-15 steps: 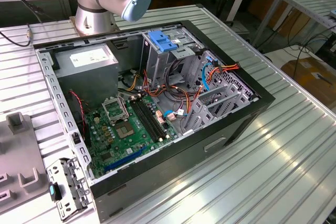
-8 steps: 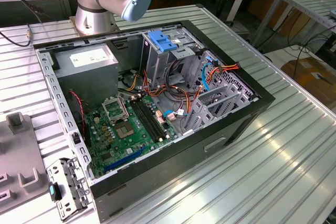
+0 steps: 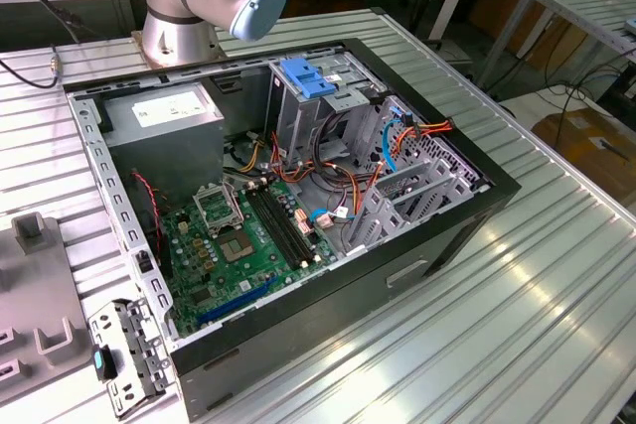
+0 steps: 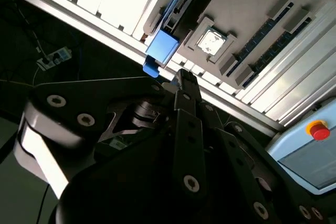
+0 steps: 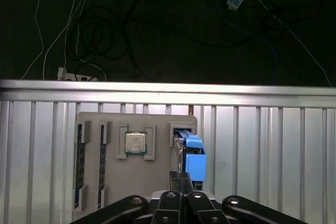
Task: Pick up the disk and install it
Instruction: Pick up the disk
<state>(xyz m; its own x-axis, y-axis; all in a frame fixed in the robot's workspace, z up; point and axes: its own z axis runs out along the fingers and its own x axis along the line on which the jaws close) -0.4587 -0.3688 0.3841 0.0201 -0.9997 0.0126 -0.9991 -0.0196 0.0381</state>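
The disk (image 5: 192, 153) stands on edge in a slot at one end of a grey parts tray (image 5: 157, 121), its blue side rail facing up. In the second wrist view the same blue rail (image 4: 161, 46) shows just beyond my fingertips. My gripper (image 5: 181, 178) hovers over the near end of the disk, a little above it, with its dark fingers (image 4: 184, 85) pressed together and nothing between them. In the exterior view, the open computer case (image 3: 298, 196) lies on the table with its metal drive cage (image 3: 318, 111) topped by a blue latch (image 3: 306, 78).
A processor chip (image 5: 136, 142) and memory sticks (image 5: 80, 166) sit in other tray slots. The ribbed aluminium table (image 5: 262, 156) ends at an edge with dark floor and cables beyond. A grey power-supply box (image 3: 164, 116) fills the case's back corner. The arm's base (image 3: 179, 17) stands behind the case.
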